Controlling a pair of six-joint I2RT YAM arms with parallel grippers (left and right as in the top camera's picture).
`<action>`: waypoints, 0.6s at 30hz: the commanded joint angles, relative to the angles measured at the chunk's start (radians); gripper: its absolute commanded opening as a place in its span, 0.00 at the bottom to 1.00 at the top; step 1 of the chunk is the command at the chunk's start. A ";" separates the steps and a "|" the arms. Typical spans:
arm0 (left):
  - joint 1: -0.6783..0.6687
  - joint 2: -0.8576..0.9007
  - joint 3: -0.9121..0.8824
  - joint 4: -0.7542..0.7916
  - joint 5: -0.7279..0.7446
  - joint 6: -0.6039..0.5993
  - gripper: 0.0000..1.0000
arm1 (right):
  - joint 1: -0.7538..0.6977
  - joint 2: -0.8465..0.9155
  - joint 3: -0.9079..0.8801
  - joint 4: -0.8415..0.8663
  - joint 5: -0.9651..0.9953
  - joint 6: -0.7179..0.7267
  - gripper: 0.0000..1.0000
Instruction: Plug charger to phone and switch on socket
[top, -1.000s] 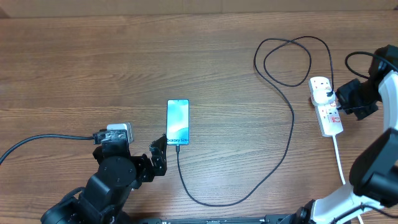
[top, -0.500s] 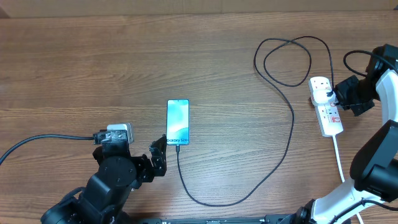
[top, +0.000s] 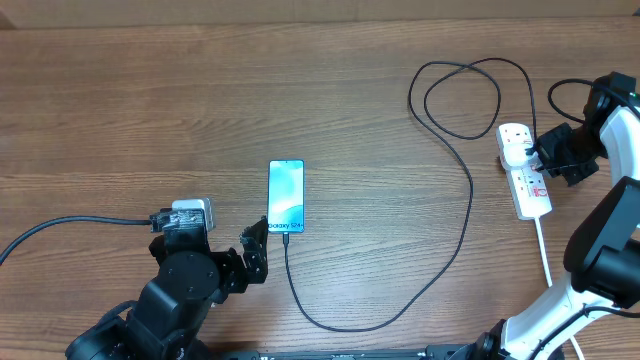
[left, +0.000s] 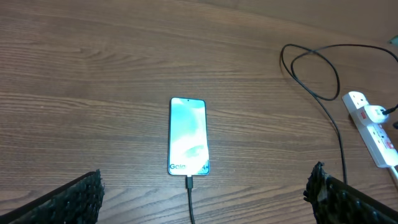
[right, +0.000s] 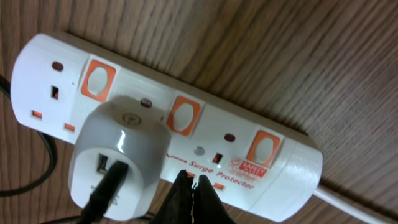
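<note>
1. Lying flat on the wooden table (top: 150, 110), the phone (top: 286, 195) is seen left of centre in the overhead view, screen up and lit pale blue.
2. The charger (top: 471, 195) is plugged by its small tip into the phone's bottom edge; from there the black cable is run in a wide curve toward the right, is looped near the far edge, and is ended in a white adapter (right: 118, 155).
3. The adapter is seated in the socket (top: 527, 180), which is laid at the right side of the table, well apart from the phone, its white cord (top: 544, 255) led toward the near edge.
4. Three orange-red switches (right: 183, 115) are shown along the socket in the right wrist view.
5. The right gripper (right: 191, 183) is clenched, its fingertips pressed together; the tips are set against the socket's face by the printed "Surge Protector" line, just beside the adapter, roughly below the middle switch.
6. The left gripper (top: 256, 250) is held released, its fingers (left: 74, 199) spread wide with nothing between them, near the phone's lower end and the cable tip.
</note>
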 joint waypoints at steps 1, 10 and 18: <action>-0.008 -0.002 -0.008 0.000 -0.020 -0.013 0.99 | -0.004 0.027 0.033 0.015 0.011 -0.008 0.04; -0.008 -0.002 -0.008 0.001 -0.020 -0.013 1.00 | -0.003 0.034 0.034 0.052 0.008 -0.008 0.04; -0.008 -0.002 -0.008 0.000 -0.020 -0.013 1.00 | -0.002 0.036 0.034 0.066 0.008 -0.008 0.04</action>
